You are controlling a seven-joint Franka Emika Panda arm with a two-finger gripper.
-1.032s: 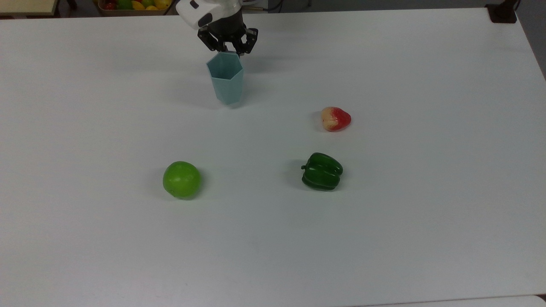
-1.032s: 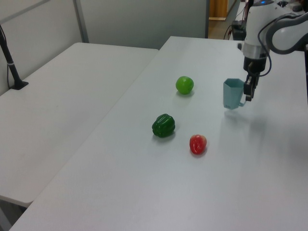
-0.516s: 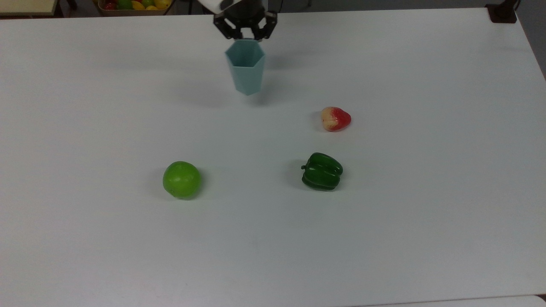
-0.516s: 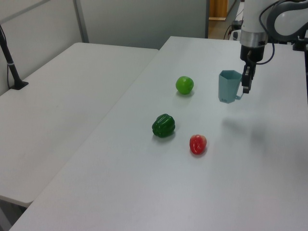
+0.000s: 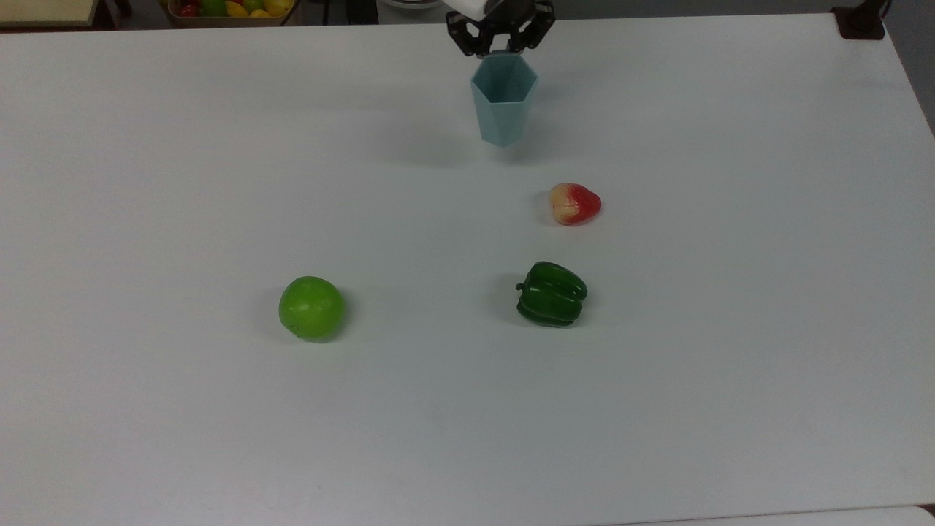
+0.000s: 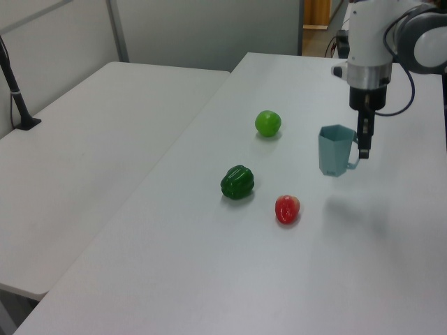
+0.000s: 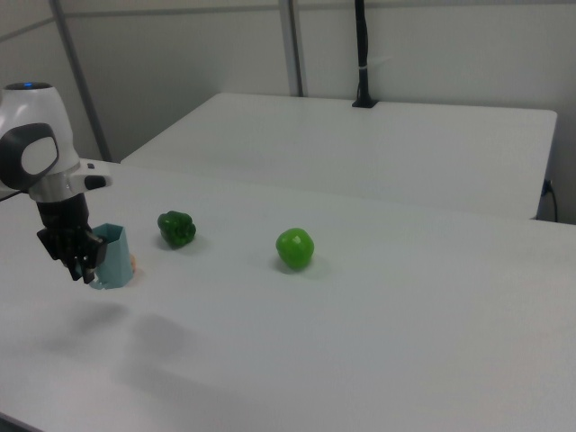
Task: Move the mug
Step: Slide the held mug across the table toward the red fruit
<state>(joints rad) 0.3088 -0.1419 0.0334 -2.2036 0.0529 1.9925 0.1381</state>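
Observation:
The mug (image 5: 502,98) is a pale teal faceted cup with a hexagonal rim, hanging upright a little above the white table (image 5: 146,183), its shadow cast apart from it. My gripper (image 5: 500,44) is shut on its handle, near the table's far edge in the top view. In the left view the mug (image 6: 336,150) hangs beside the gripper (image 6: 363,145) at the handle. In the right view the mug (image 7: 112,256) sits just right of the gripper (image 7: 81,263).
A red-and-yellow fruit (image 5: 575,204) lies close in front of the mug. Further forward are a green pepper (image 5: 551,294) and a green apple (image 5: 311,308). A basket of fruit (image 5: 226,9) stands past the far edge, a black post base (image 5: 862,22) at the far right corner.
The gripper has carried the mug toward the top view's right along the far side of the table, bringing it nearer the red-and-yellow fruit. The fruits have not moved.

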